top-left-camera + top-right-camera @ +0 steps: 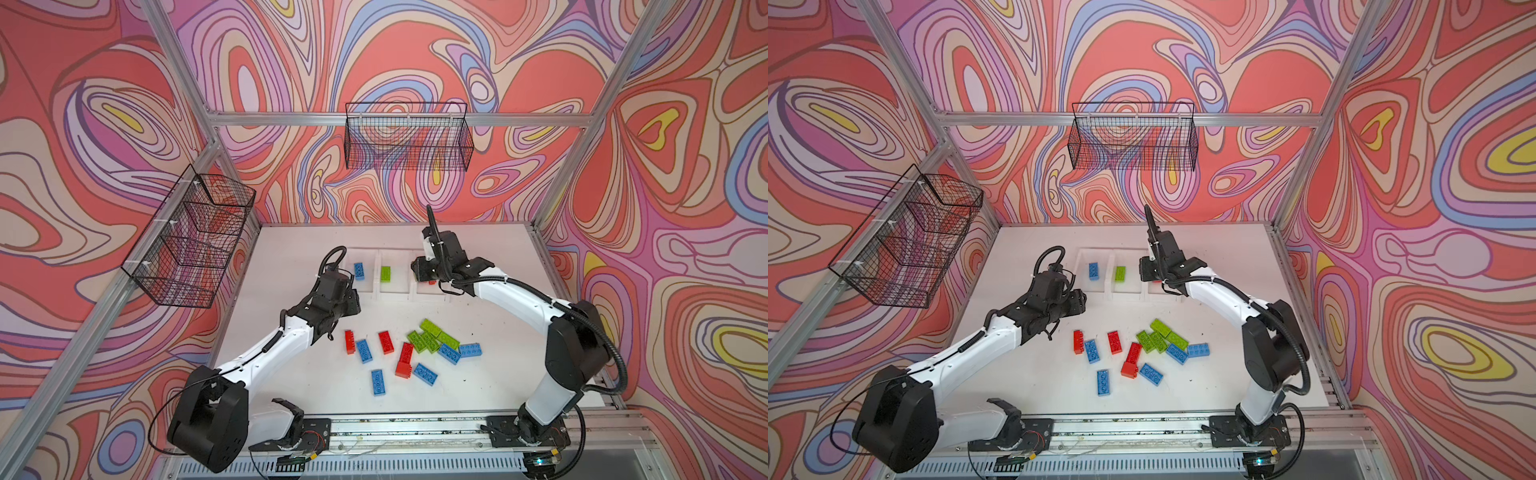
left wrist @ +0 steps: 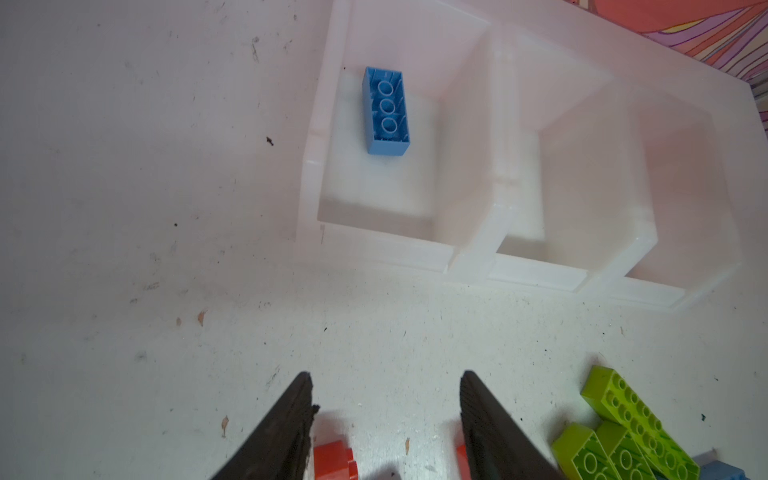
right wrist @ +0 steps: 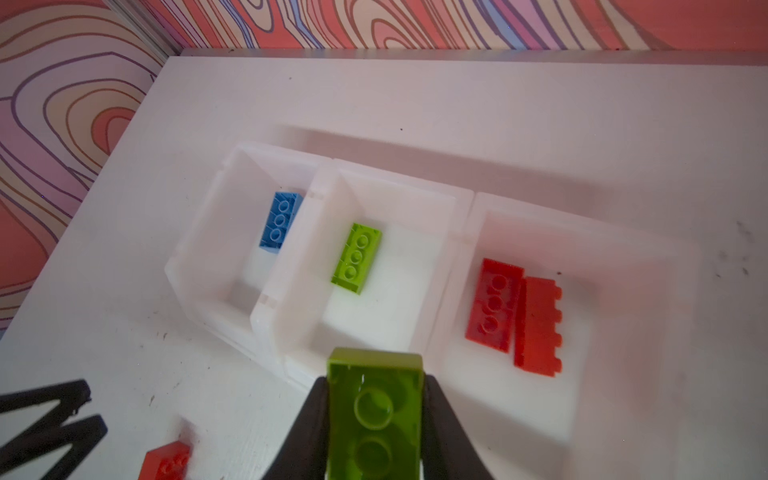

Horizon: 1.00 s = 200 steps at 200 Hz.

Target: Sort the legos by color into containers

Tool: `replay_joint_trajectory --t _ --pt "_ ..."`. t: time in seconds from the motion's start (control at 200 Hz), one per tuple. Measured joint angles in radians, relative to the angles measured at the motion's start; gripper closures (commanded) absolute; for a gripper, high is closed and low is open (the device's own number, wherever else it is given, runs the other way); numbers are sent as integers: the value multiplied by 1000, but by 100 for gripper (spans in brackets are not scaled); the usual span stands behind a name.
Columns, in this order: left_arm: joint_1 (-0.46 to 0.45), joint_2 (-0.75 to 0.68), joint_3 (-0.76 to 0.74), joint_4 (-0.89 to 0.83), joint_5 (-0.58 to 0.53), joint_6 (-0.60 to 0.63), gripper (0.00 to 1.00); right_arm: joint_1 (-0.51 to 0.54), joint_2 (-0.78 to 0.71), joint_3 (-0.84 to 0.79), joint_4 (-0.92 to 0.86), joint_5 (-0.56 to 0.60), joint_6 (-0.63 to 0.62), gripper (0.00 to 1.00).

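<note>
A lime-green brick (image 3: 374, 411) sits clamped between the jaws of the right gripper (image 3: 375, 380), hollow underside up, above the front rim of the containers (image 3: 461, 232), about where the middle and right bins meet. The left bin holds one blue brick (image 3: 279, 221), the middle one a second lime brick (image 3: 356, 257), and the right one two red bricks (image 3: 494, 305), touching, one on its side. The left gripper (image 2: 386, 384) hangs with its jaws apart and nothing between them, in front of the left bin. The loose legos (image 1: 430, 336) in red, blue and lime lie scattered on the scuffed white table (image 1: 478, 249), the greens heaped together. Two black wire baskets (image 1: 409, 141) hang on the swirl-patterned walls (image 1: 665, 124).
</note>
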Motion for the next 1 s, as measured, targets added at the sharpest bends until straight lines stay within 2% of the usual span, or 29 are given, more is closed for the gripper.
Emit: replay_joint_trajectory --t 0.24,0.386,0.501,0.601,1.002 --pt "-162 -121 -54 -60 -64 -174 39 11 237 140 44 10 56 74" --pt "-226 -143 -97 -95 -92 -282 39 11 318 201 40 42 82 69" --pt "-253 -142 -121 -132 -103 -346 39 11 338 222 37 55 100 56" --pt "-270 -135 -127 -146 -106 -389 38 11 341 233 37 60 114 49" --pt "-347 -74 -127 -146 -108 -483 37 11 298 198 45 94 100 47"
